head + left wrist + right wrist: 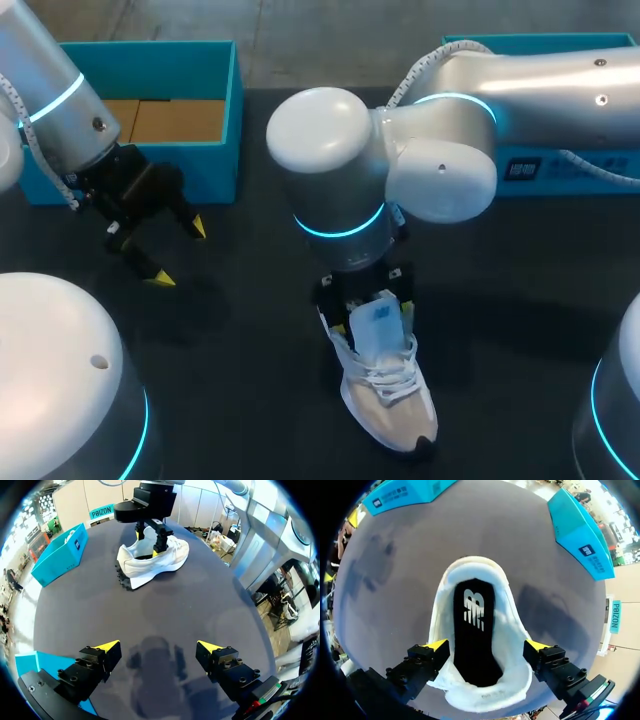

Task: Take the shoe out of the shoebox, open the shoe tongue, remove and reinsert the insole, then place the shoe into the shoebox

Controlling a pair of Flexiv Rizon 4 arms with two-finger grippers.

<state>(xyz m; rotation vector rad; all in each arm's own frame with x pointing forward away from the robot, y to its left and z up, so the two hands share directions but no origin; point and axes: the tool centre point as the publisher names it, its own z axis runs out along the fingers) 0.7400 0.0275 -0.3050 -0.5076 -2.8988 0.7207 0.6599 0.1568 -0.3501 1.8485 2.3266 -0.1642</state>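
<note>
Shoe (385, 385) on table (250, 380), black insole (472, 630) inside, shoebox (215, 165) well apart

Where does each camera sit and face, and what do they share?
Head: above and behind, looking down at the table; left arm and right arm show.
Left wrist: on that wrist, looking past the open left gripper toward the shoe and right gripper.
Right wrist: on that wrist, looking down into the shoe between its fingers.
Shared: all three see the shoe.
</note>
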